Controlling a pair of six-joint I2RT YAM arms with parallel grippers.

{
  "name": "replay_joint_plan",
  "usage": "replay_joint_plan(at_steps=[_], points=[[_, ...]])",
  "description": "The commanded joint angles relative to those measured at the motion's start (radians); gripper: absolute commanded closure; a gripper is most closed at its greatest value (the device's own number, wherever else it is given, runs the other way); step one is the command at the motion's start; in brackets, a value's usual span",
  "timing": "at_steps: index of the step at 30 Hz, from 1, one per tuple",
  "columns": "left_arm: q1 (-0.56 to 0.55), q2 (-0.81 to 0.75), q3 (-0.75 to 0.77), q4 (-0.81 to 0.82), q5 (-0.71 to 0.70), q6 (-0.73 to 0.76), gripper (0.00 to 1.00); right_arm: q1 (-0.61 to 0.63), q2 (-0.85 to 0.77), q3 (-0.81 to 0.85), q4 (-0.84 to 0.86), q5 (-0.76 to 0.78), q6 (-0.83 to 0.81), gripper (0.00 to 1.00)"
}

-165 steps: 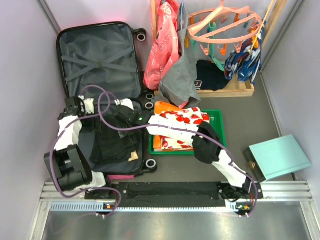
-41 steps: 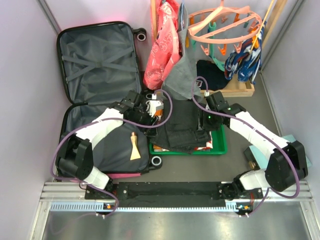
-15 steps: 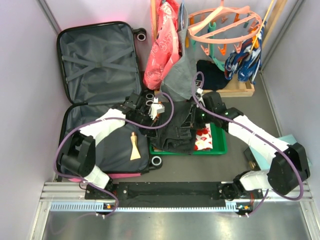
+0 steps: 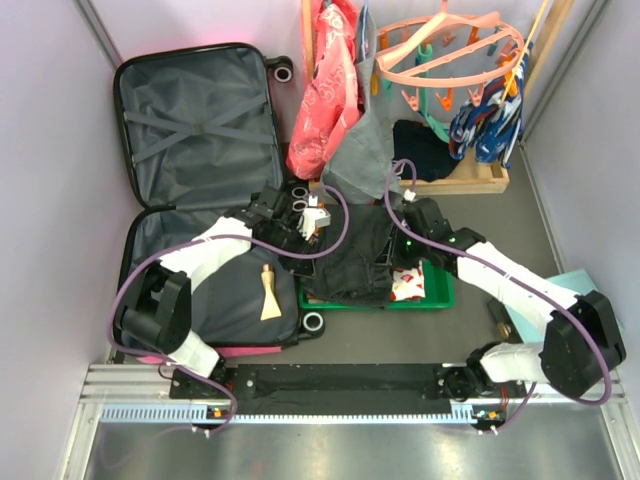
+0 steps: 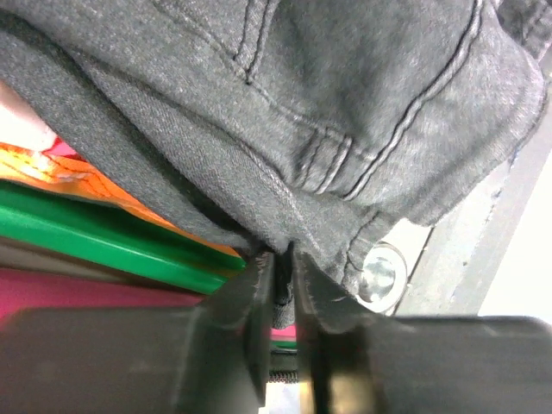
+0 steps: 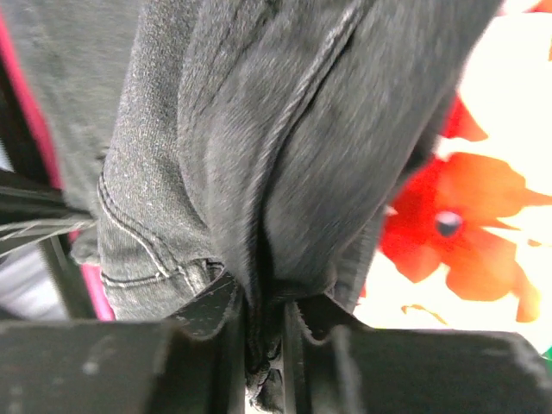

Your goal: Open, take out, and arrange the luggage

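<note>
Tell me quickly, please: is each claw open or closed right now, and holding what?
Left claw: closed on the dark grey jeans.
Right claw: closed on the dark grey jeans too.

The left arm (image 4: pixel 200 252) and right arm (image 4: pixel 505 280) wear glossy white shells between bulky black joints. A thin purple cable (image 4: pixel 344 212) loops along each. Both end in matte black fingers (image 5: pixel 250 328), flat-faced and blocky.

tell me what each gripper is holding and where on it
Both pinch the dark grey jeans: the left gripper at the waistband edge, the right gripper on a bunched fold of the denim.
</note>
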Motion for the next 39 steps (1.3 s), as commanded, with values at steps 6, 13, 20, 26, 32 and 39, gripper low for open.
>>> replay_joint_plan(at_steps=[6,13,20,26,32,39], points=[[-0.021,-0.049,0.168,-0.081,-0.034,0.008,0.65,0.011,0.009,-0.011,-0.099,0.146,-0.030,0.64],[-0.114,-0.095,0.156,-0.153,-0.028,0.132,0.46,0.014,0.012,-0.012,-0.097,0.240,-0.011,0.43],[-0.316,-0.129,0.065,-0.129,-0.145,0.208,0.30,0.013,0.101,-0.041,0.035,0.106,0.025,0.44],[-0.430,-0.126,0.018,0.012,-0.414,0.232,0.26,0.014,0.121,-0.048,0.064,0.091,0.033,0.68],[-0.453,-0.100,0.015,0.129,-0.539,0.206,0.43,0.014,0.113,-0.034,0.058,0.081,0.019,0.83],[-0.453,-0.090,0.025,0.131,-0.506,0.226,0.78,0.013,0.085,-0.022,0.023,0.100,-0.005,0.95]])
